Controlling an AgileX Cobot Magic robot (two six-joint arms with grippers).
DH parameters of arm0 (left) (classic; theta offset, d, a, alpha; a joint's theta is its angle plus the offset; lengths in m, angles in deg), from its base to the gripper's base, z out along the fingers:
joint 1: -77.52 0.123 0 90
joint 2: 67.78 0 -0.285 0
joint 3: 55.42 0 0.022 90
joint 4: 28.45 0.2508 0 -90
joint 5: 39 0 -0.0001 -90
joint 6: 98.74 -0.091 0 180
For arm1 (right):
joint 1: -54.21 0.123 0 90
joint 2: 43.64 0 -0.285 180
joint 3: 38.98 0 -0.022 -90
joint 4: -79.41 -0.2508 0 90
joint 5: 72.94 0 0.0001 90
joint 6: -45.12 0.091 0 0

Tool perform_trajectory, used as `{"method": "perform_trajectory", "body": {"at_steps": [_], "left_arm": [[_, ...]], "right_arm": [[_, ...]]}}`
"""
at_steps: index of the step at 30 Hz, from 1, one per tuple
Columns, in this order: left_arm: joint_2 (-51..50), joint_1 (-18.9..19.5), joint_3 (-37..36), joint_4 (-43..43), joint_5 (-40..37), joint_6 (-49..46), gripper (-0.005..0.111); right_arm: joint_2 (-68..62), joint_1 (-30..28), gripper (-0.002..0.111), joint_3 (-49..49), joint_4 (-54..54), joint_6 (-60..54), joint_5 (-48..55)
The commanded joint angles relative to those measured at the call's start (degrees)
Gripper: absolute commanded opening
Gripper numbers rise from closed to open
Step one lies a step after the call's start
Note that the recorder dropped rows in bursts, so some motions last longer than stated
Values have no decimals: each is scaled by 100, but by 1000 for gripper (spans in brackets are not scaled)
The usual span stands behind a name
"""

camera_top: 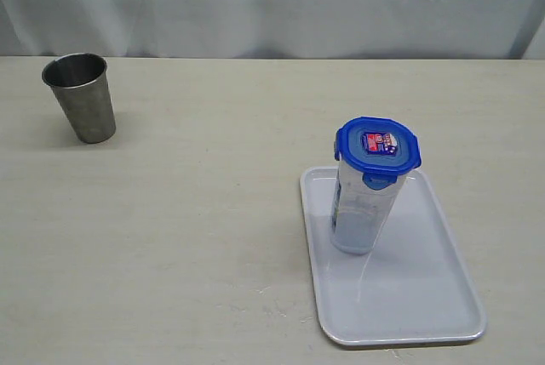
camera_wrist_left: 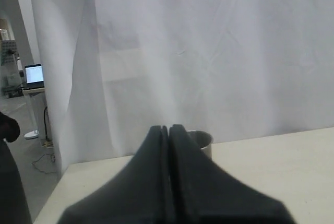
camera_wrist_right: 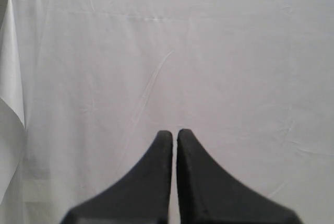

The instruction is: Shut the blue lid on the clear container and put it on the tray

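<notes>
The clear container [camera_top: 362, 212] stands upright on the tray [camera_top: 409, 297] at the lower right of the exterior view, with the blue lid [camera_top: 378, 144] on top. It is tall, narrow, smooth and probably light, so it would likely tip or slip, and its mid-body seems the best hold. Whether the lid's flaps are snapped down is hard to make out, and the left gripper [camera_wrist_left: 168, 128] and right gripper [camera_wrist_right: 173, 132] are both pinched together, empty, and out of the exterior view.

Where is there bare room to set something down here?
The widest bare table lies between the cup and the tray. The tray's end nearer the camera, in front of the container with its lid, is free too. Only the tray's far end is taken.
</notes>
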Motion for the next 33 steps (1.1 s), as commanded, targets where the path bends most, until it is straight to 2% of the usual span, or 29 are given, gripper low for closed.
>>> {"method": "perform_trajectory", "body": {"at_steps": [1,6,13,33], "left_arm": [[19,227,-15,-27,-213,98,0],[19,379,-15,-27,-860,98,0],[19,378,-15,-49,-2016,98,0],[19,378,-15,-45,-2025,87,0]], "right_arm": [[26,-2,4,22,-13,5,63],[26,-2,4,22,-13,5,63],[26,-2,4,22,-13,5,63],[26,-2,4,22,-13,5,63]]}}
